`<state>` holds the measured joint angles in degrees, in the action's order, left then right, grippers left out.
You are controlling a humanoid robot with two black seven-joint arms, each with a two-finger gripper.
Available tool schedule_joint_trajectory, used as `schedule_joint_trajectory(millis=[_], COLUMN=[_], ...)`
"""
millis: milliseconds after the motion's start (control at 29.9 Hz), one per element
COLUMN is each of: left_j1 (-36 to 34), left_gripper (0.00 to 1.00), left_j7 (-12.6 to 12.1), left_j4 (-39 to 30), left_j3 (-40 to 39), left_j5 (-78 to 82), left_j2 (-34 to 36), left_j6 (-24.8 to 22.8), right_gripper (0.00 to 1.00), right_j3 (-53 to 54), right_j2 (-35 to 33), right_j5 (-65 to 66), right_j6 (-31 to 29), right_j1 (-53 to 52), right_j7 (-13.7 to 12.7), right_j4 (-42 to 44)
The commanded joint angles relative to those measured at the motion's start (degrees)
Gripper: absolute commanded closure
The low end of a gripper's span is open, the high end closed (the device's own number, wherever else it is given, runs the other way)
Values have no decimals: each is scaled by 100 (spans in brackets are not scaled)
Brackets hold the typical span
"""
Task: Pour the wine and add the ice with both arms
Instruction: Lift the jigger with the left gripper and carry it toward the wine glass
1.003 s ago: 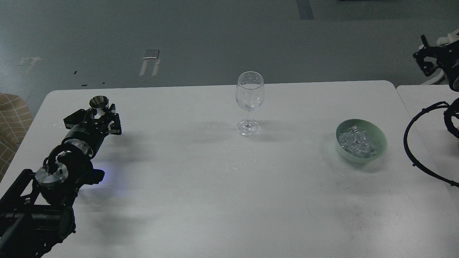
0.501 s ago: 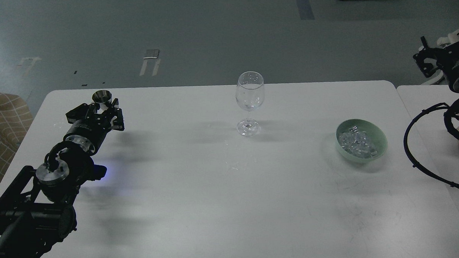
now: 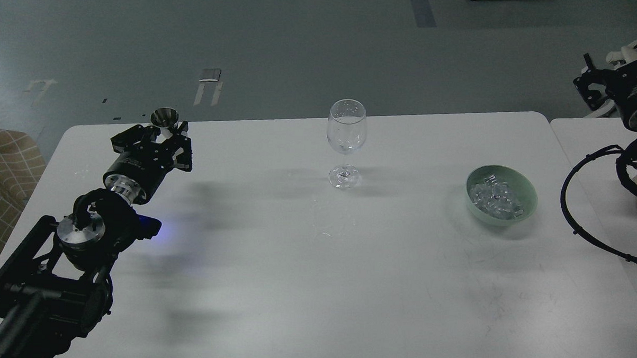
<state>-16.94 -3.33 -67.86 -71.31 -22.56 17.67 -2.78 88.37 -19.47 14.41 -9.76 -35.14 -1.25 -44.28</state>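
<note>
Dim, cool light is falling from above; soft shadows are trailing behind the wine glass (image 3: 346,143) and left arm (image 3: 83,234), where a blue glow is showing. Focus is holding sharp.

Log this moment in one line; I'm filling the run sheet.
left gripper: shut on metal cup | right gripper: idle | ice: in bowl

white table (image 3: 273,262), wine glass (image 3: 345,143), green bowl (image 3: 501,195)

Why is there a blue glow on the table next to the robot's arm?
In the head view, a small blue light on the left arm tints the white table; soft grey shadows spread right of the arm and beside the wine glass.
</note>
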Motion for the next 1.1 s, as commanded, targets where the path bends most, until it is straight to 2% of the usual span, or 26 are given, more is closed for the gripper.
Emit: schedule_joint_trajectory(millis=[0,669,1070], left_j1=[59,-327,-485], left_gripper=[62,62,62], left_j7=[-1,-18,-1], left_j4=[-201,-395,-395], left_j3=[38,785,951], left_j5=[-2,-81,-90], left_j2=[17,-71,-466], left_j6=[59,120,129], right_gripper=[0,0,0], right_j3=[5,-4,-39], right_j2=[5,-4,-13], right_j5=[0,9,9], right_j6=[-9,-9,-9], right_j1=[34,51,113], right_j7=[2,-7,-16], right_j4=[60,60,43])
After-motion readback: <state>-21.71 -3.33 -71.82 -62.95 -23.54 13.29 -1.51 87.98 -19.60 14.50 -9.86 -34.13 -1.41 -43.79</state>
